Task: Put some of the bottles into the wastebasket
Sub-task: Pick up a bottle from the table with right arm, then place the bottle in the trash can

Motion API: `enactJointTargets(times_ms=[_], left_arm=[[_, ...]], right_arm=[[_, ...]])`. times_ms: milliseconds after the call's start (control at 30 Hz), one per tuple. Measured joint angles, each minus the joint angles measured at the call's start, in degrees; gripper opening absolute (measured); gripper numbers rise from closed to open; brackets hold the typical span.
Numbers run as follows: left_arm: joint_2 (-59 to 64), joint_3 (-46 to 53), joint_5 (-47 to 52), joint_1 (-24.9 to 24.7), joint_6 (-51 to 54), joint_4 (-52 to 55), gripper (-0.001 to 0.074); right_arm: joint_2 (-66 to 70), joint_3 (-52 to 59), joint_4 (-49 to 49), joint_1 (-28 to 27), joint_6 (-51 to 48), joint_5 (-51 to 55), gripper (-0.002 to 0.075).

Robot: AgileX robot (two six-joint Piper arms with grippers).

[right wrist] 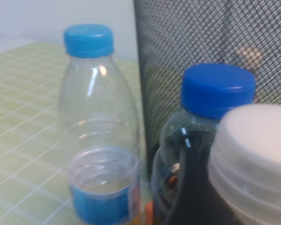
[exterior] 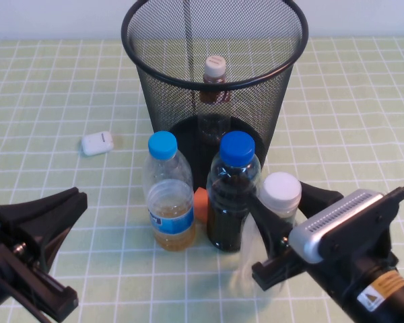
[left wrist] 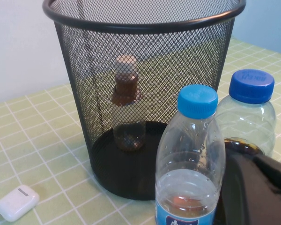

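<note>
The black mesh wastebasket (exterior: 168, 94) (left wrist: 79, 70) stands at the table's far middle. A white-capped bottle with a brown label (exterior: 214, 70) (left wrist: 127, 103) stands upright inside it. In front of it stand two blue-capped bottles, one with yellowish liquid (exterior: 168, 195) (left wrist: 192, 154) (right wrist: 96, 117) and one with dark liquid (exterior: 233, 188) (left wrist: 250, 112) (right wrist: 210, 98). Right of them, my right gripper (exterior: 283, 215) is shut on another white-capped bottle (exterior: 281, 190) (right wrist: 257, 154), one finger on each side. My left gripper (exterior: 71, 205) (left wrist: 253, 187) is parked at the near left, shut and holding nothing.
A small white earbud case (exterior: 97, 142) (left wrist: 16, 202) lies on the green checked cloth left of the basket. An orange object (exterior: 200, 205) shows between the two blue-capped bottles. The three front bottles stand close together.
</note>
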Motion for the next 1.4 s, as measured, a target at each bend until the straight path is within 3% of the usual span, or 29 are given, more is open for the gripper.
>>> enactJointTargets(times_ms=[67, 167, 267, 367, 533, 733, 1100, 1233, 1400], left_arm=[[0.00, 0.00, 0.00, 0.00, 0.00, 0.00, -0.0004], [0.00, 0.00, 0.00, 0.00, 0.00, 0.00, -0.0004], [0.00, 0.00, -0.10, 0.00, 0.00, 0.00, -0.0004], [0.00, 0.00, -0.10, 0.00, 0.00, 0.00, -0.0004], [0.00, 0.00, -0.10, 0.00, 0.00, 0.00, -0.0004], [0.00, 0.00, -0.10, 0.00, -0.11, 0.00, -0.0004], [0.00, 0.00, -0.10, 0.00, -0.56, 0.00, -0.0004], [0.00, 0.00, -0.10, 0.00, -0.67, 0.00, -0.0004], [0.00, 0.00, -0.10, 0.00, -0.78, 0.00, -0.0004]], right_arm=[[-5.46, -1.88, 6.67, 0.00, -6.85, 10.52, 0.0156], [-12.09, -5.96, 22.83, 0.00, -26.41, 20.69, 0.0156], [-17.17, -10.49, 42.84, 0.00, -48.29, 21.87, 0.0156], [-19.58, -16.20, 62.98, 0.00, -69.95, 16.45, 0.0156], [-19.59, -24.71, 62.90, 0.00, -79.75, 6.50, 0.0146], [-16.42, -37.04, 60.29, 0.00, -86.62, 10.56, 0.0086], [0.93, -65.97, 54.07, -0.26, -94.09, 15.22, 0.0083], [9.48, -76.40, 56.19, -4.01, -95.20, 17.36, 0.0083], [18.77, -84.27, 62.91, -13.54, -92.20, 25.36, 0.0083]])
